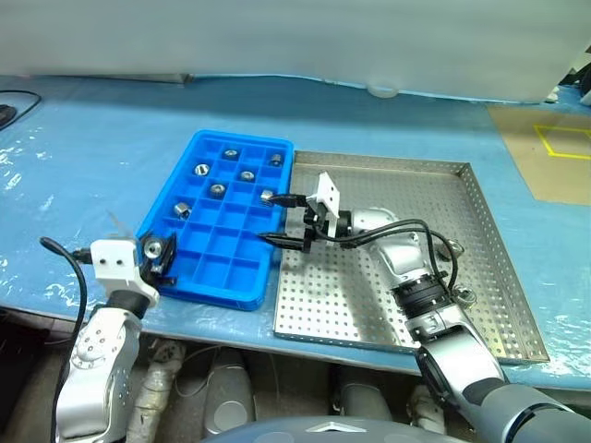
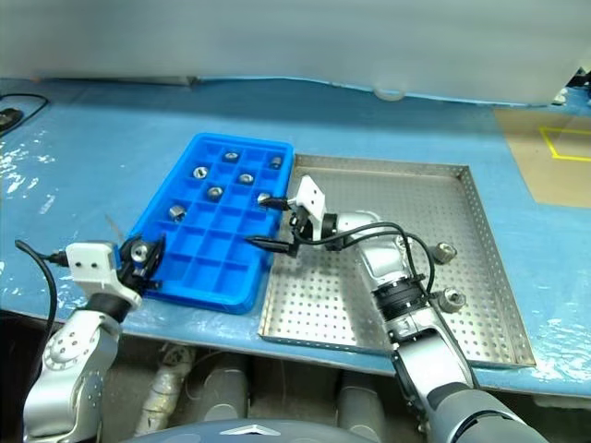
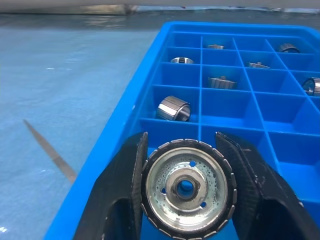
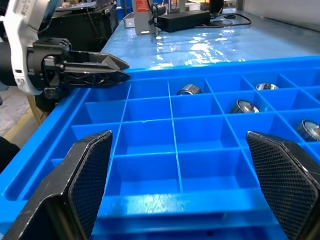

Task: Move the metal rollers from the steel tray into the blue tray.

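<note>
1. The left gripper [image 3: 186,190] is seen clamped on one metal roller [image 3: 186,187], its round face with a hollow centre turned toward the wrist camera and a black finger [image 3: 122,195] pressed against each side.
2. In the head views the left gripper [image 1: 159,251] is placed at the near left corner of the blue tray [image 1: 199,148], just at its outer rim, with the held roller shown between the fingers.
3. The right gripper [image 1: 282,220] is seen with its two fingers set wide apart and nothing between them; it is pointed toward the blue tray, its fingertips reaching over that tray's right edge where it borders the steel tray [image 1: 480,231].
4. In the right wrist view, empty compartments of the blue tray are framed between the spread fingers [image 4: 87,175], and the left gripper [image 4: 117,70] is seen beyond the tray's far rim.
5. Seven metal rollers [image 1: 217,190] are lodged in separate compartments in the far half of the blue tray.
6. Two rollers [image 2: 446,251] are shown on the perforated floor of the steel tray, near its right rim.
7. Both trays are set side by side, touching, on a blue table covering [image 1: 92,138].
</note>
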